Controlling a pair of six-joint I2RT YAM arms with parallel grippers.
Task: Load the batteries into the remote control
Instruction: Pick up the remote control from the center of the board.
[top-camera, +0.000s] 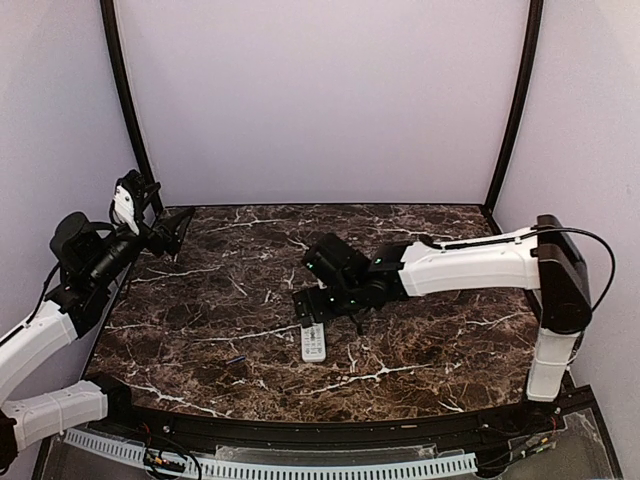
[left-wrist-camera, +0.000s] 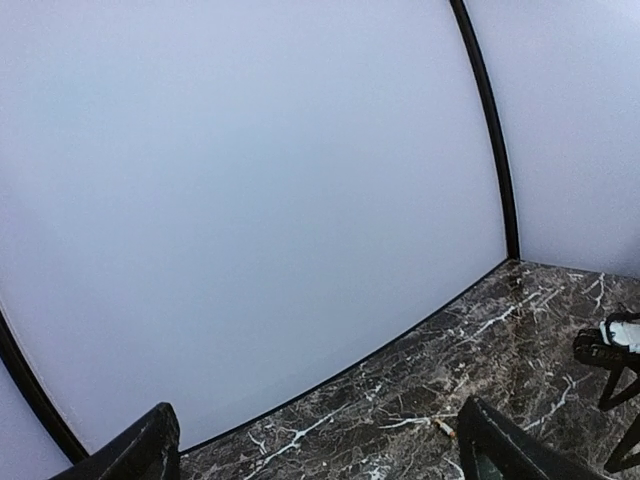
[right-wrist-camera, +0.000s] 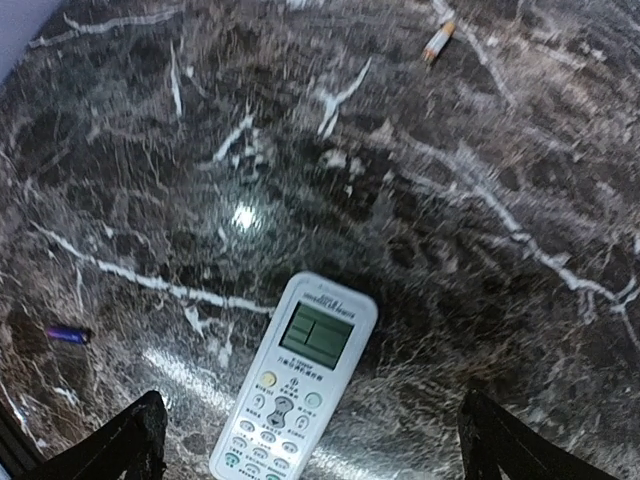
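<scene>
Bench (top-camera: 200, 300): dark veined marble, lilac walls (top-camera: 320, 100) on three sides, near edge open. Remote (right-wrist-camera: 295, 380): centre, face up, open surface all around, beneath right jaws, spread. Batteries: one (right-wrist-camera: 68, 335) left of remote, one (right-wrist-camera: 438, 42) farther back. Left jaws: spread, raised by left wall.

I can read no text, brand or number in any view. The only lettering I find is on the remote control (right-wrist-camera: 295, 390), which lies face up near the middle of the desk (right-wrist-camera: 480, 200), a little toward its near edge. A short line of small dark print runs above its display window (right-wrist-camera: 312, 335), and there are tiny marks around its buttons (right-wrist-camera: 268, 402). Both are too small and blurred for me to make out.
</scene>
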